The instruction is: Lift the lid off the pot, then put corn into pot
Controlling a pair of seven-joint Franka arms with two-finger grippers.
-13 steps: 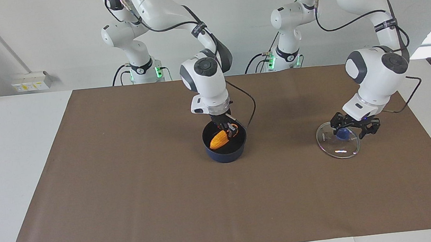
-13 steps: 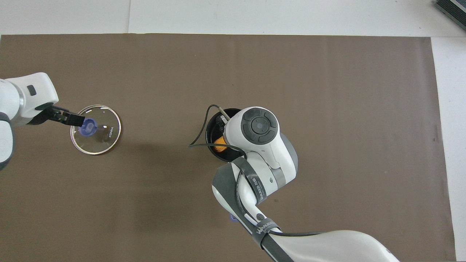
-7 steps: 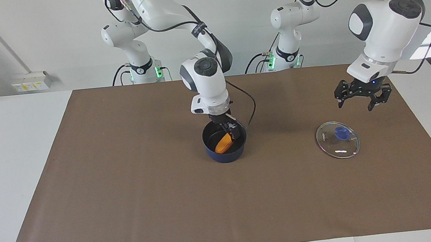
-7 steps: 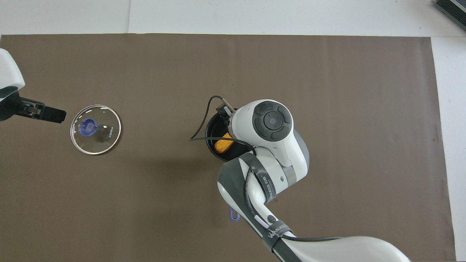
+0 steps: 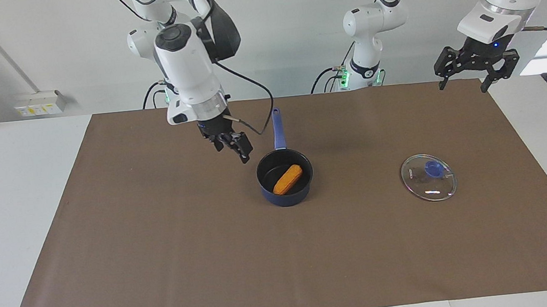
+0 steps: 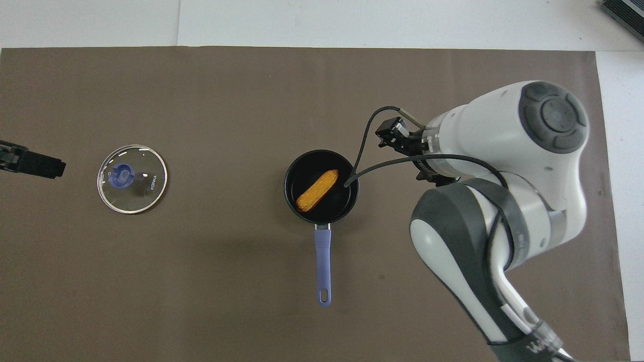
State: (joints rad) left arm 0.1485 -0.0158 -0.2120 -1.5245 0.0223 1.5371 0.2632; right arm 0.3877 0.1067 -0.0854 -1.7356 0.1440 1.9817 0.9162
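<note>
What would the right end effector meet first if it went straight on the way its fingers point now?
Probably the brown mat just beside the pot. The right end effector hangs open, tilted down toward the pot, whose rim may lie in its line; depth is unclear. The corn lies inside.

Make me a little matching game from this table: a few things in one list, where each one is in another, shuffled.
Things:
1. corn
2. lid
3. pot
4. right hand

Places:
A. flat on the mat, toward the left arm's end
B. in the air, open, holding nothing
C. lying inside the pot
D. mid-table, handle pointing at the robots

Pairs: 1-C, 2-A, 3-D, 4-B
</note>
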